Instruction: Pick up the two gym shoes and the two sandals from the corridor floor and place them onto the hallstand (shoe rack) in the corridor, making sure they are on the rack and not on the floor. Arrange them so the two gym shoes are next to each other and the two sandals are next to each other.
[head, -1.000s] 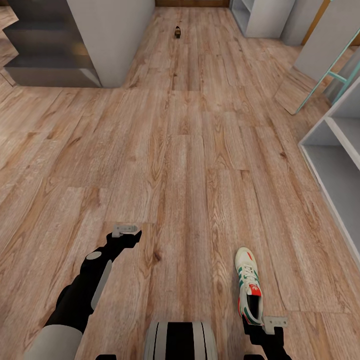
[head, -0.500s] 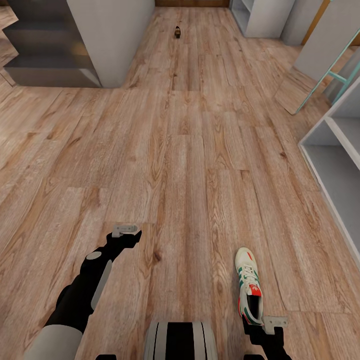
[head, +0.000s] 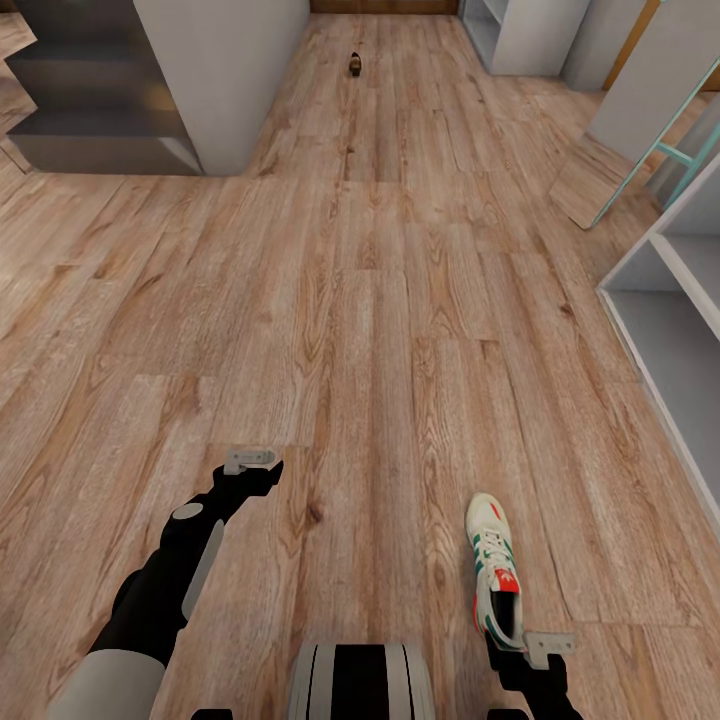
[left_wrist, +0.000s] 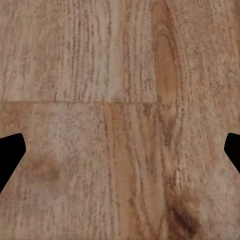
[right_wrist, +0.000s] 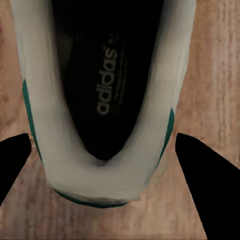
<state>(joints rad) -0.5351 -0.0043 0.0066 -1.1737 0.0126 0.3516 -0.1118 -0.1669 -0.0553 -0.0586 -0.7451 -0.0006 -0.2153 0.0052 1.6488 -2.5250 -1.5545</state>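
The wood floor (head: 380, 300) stretches out in front of you, all light brown planks. On your right stands a pale grey shelf unit (head: 672, 330) with open shelves. Far up the corridor sits a tiny dark thing (head: 355, 65) (too small to tell what it is).

One gym shoe (head: 494, 570) lies on the floor near your right side, toe pointing away from you, well apart from the shelf unit. Your right gripper (right_wrist: 102, 165) hangs right at the heel of the shoe. Its two fingers sit wide apart, one on each side of the heel, and they are closing on it. You can see the dark inside of the shoe from the right wrist view.

Your left gripper (left_wrist: 120, 155) hangs over bare floor. Its fingers are spread wide too, with nothing in them.
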